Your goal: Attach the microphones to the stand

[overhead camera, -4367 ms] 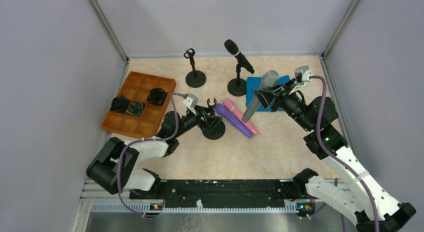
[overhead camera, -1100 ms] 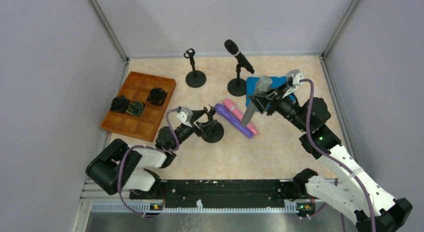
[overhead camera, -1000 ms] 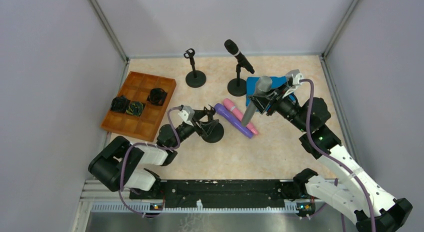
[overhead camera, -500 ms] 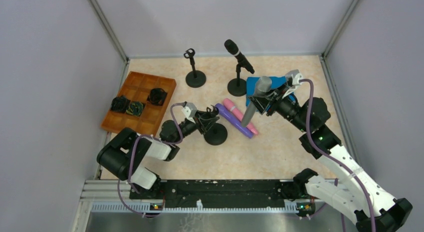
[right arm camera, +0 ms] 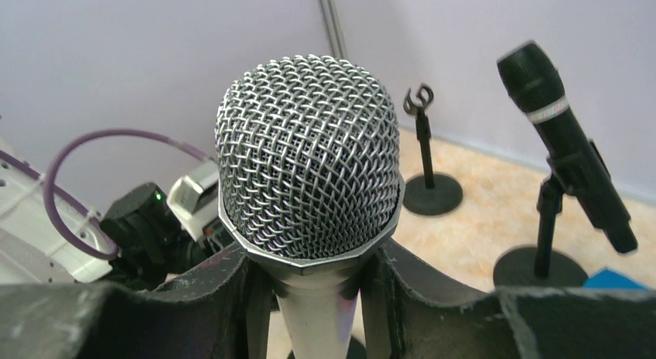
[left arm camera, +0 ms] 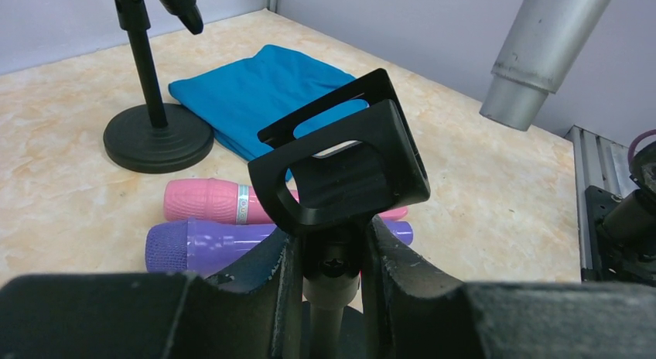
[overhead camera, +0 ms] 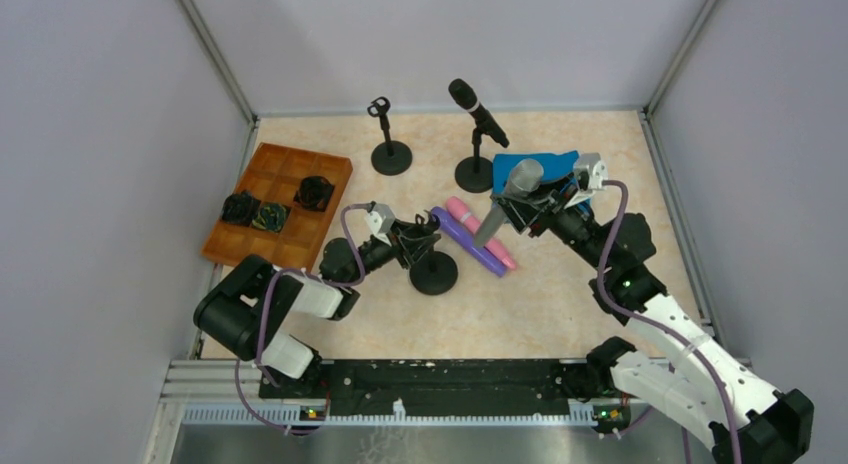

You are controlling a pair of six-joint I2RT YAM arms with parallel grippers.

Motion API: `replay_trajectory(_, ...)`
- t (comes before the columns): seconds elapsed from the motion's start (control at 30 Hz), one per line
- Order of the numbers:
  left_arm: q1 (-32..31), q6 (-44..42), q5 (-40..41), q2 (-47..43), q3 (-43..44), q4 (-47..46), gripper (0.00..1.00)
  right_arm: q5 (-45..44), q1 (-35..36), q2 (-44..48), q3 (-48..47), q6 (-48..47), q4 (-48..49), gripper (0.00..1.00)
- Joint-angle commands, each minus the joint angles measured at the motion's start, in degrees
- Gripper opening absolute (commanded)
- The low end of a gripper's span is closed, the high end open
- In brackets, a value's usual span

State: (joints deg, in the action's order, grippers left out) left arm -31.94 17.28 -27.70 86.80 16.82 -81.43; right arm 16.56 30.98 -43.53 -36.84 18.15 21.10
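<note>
Mics, 4: black mic (overhead camera: 478,111), silver-grey mic (overhead camera: 510,198), pink mic (overhead camera: 480,232), purple mic (overhead camera: 465,240). Stands, 3: far-left stand (overhead camera: 391,158), centre stand (overhead camera: 474,174), near stand (overhead camera: 434,274). Blue cloth (overhead camera: 535,167), 1. Orange tray (overhead camera: 255,249), 1; dark items (overhead camera: 315,192) in it, 3

Probably a lab cell, grey panel walls (overhead camera: 100,134), aluminium rail (overhead camera: 400,412)

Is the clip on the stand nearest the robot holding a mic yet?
Empty: the clip has a bare cradle, and the silver mic hangs apart from it, in the right tool.
</note>
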Motion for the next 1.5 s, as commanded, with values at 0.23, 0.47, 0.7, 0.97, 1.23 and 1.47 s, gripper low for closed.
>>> replay_trajectory(0.23, -0.09, 5.6, -1.39, -3.0, 0.35, 0.1, 0.0, 3.99, 2.38, -4.42, -1.29, -5.05, 19.3, 0.0)
replay_trajectory(0.47, -0.09, 7.93, 3.53, -7.26, -0.14, 5.91, 0.0, -1.87, 13.94, -7.53, -4.43, -17.67, 17.15, 0.0)
replay_trajectory(0.7, -0.08, 7.55, 4.46, -12.74, -0.01, 13.75, 0.0, -2.51, 19.87, -10.81, -1.4, -25.96, 30.8, 0.0)
replay_trajectory(0.97, -0.05, 7.99, 3.42, -14.37, -1.28, 14.01, 0.0, -1.23, 20.71, -16.26, -1.15, -24.62, 37.5, 0.0)
replay_trajectory(1.23, -0.08, 10.3, 1.37, -11.65, -2.14, 8.38, 0.0, -0.87, 20.87, -17.17, 0.54, -23.33, 38.85, 0.0)
replay_trajectory(1.47, -0.05, 11.28, -0.69, -9.87, -1.88, 6.04, 0.0, 0.37, 21.07, -18.16, 1.63, -21.96, 39.98, 0.0)
